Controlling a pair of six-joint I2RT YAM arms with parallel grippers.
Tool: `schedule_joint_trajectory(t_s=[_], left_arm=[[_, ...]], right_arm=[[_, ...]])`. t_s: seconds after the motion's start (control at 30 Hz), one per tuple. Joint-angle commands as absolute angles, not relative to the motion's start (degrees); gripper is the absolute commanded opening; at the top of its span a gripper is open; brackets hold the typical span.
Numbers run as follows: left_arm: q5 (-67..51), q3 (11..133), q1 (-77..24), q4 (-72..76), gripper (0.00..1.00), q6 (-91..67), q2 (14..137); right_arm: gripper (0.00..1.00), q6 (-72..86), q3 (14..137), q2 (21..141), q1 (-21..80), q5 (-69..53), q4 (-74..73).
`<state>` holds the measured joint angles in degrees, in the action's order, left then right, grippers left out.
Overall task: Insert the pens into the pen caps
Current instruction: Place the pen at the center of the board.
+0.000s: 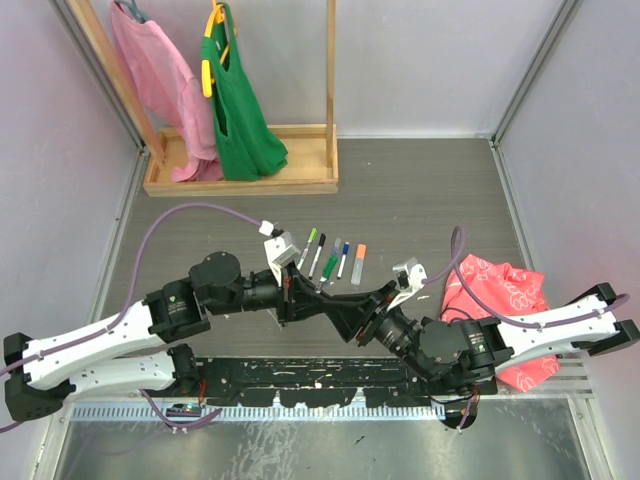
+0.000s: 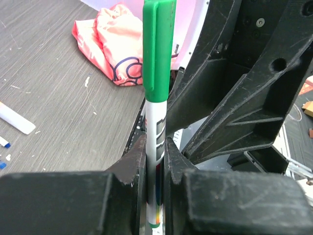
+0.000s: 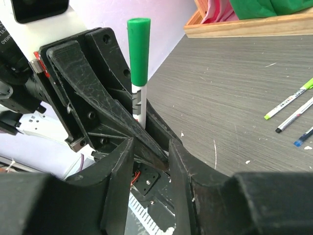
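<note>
One green pen, cap on, stands clamped upright mid-frame in L gripper for capping; R gripper is part-open & empty.

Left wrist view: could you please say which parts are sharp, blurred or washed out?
Left wrist view: the green-capped pen and the table grain are sharp, the near jaws gripping the pen are soft, the bright patch behind it is washed out. Right wrist view: near jaws equally soft.

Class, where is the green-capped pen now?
Left wrist view: the green-capped pen stands clamped in the left gripper, beside the row of loose pens.
</note>
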<state>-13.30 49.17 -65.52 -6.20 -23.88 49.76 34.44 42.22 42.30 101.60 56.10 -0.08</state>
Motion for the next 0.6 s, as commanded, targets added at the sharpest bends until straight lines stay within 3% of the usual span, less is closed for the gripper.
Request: schedule_joint_trajectory(t_s=[0.0,0.33,0.57], left_arm=[[-9.8,50.8,-65.5,2.4,0.0,-25.0,47.9],[3.3,48.9,-65.5,-11.8,0.0,-25.4,45.5],[10.4,49.1,-64.9,-24.4,0.0,-28.2,51.2]], right_arm=[[0.42,30.4,43.1,40.7,102.2,54.7,-3.4],[0.5,41.3,39.8,37.5,102.2,58.5,-16.3],[0.59,51.6,38.7,40.0,102.2,59.3,-28.0]])
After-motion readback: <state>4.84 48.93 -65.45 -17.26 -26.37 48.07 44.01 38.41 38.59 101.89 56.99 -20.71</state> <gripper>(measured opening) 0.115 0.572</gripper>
